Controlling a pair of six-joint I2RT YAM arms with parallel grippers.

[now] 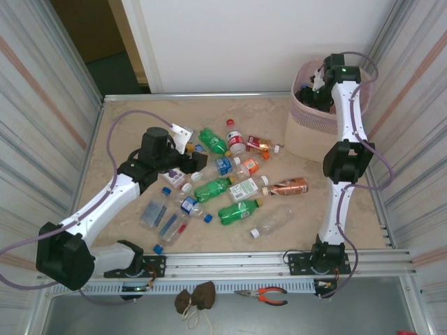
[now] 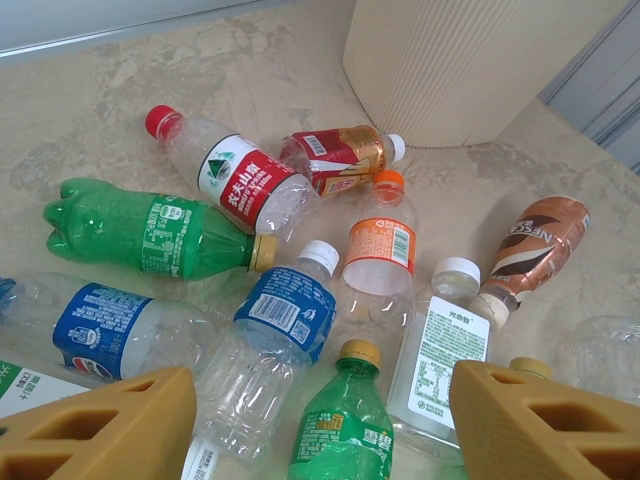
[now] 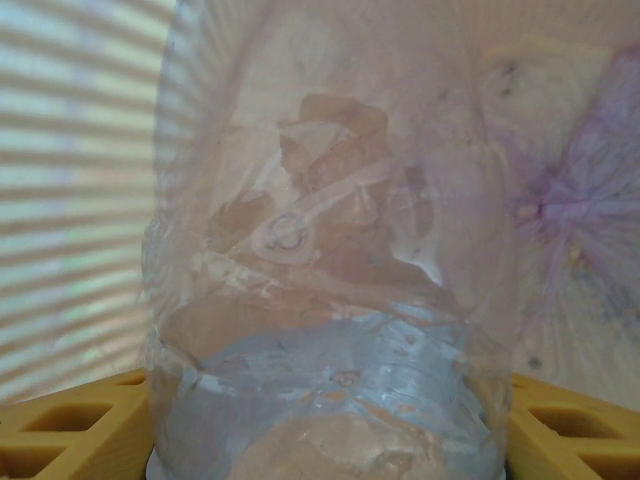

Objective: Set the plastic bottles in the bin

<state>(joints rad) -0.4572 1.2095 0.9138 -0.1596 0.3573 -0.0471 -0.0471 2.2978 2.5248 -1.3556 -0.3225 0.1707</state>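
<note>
You have one bin, standing at the far right corner of the table, and the right arm reaches into its mouth. In the right wrist view the right gripper is inside the bin. One clear bottle fills the gap between its yellow fingers. You cannot tell whether the pads clamp that bottle or only flank it. Whatever else lies in the bin is hidden from you.

The other plastic bottles lie on their sides in a loose scatter mid-table, left of the bin and apart from it. From above you can count three green bottles and one brown bottle. There are roughly ten clear ones, but several overlap, so that count is unsure. In the left wrist view, one clear bottle has a red cap and red label, and one has an orange cap and orange label. Two carry blue labels.

Your left gripper hovers over the scatter. Its jaws stand wide apart with nothing between them, and a gold-capped green bottle lies just below the gap.
</note>
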